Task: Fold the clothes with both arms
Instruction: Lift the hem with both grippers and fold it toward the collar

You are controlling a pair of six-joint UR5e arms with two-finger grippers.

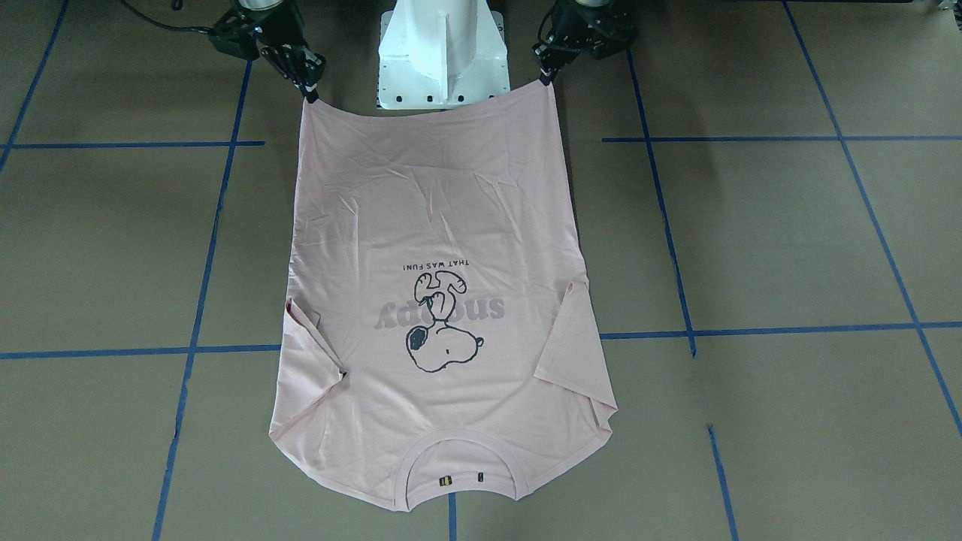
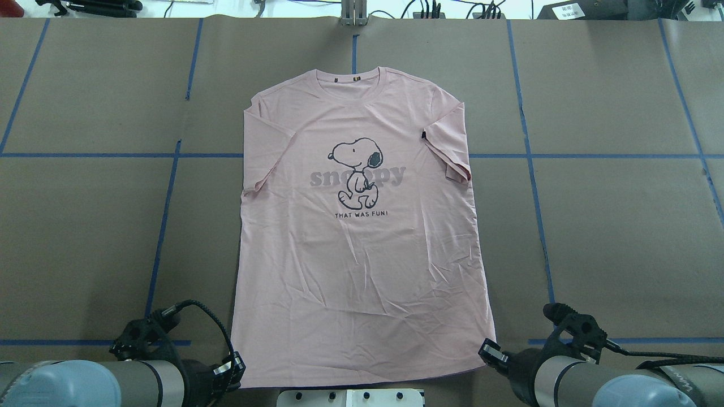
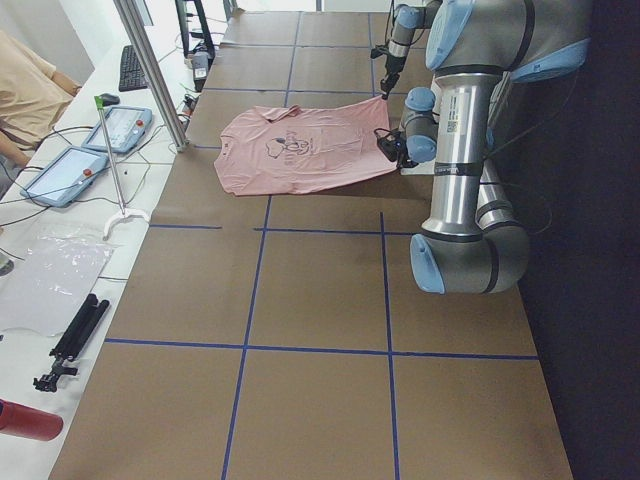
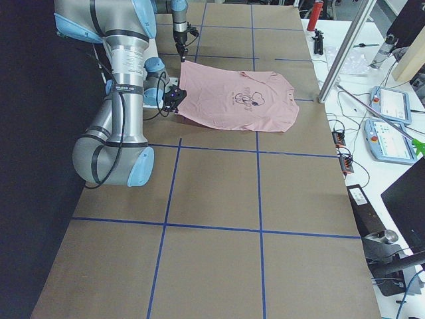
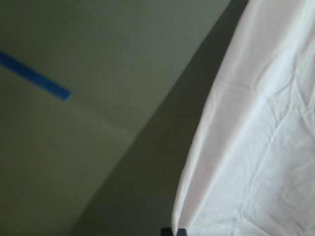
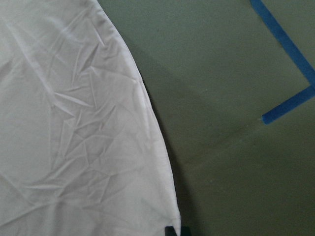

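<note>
The pale pink T-shirt (image 2: 362,237) lies print side up on the brown table, with its collar (image 2: 357,76) at the far edge and both sleeves folded inward. My left gripper (image 2: 235,367) is shut on the near left hem corner. My right gripper (image 2: 489,353) is shut on the near right hem corner. Seen from the front, both corners are raised and the hem sags between the left gripper (image 1: 546,75) and the right gripper (image 1: 310,92). Each wrist view shows shirt cloth (image 5: 256,147) (image 6: 74,123) hanging over a shadow on the table.
The white pedestal base (image 1: 443,52) stands just behind the hem, between the arms. Blue tape lines (image 2: 169,186) cross the brown table cover. A metal pole (image 3: 150,90), tablets (image 3: 65,175) and a seated person (image 3: 25,95) are beyond the table's far edge.
</note>
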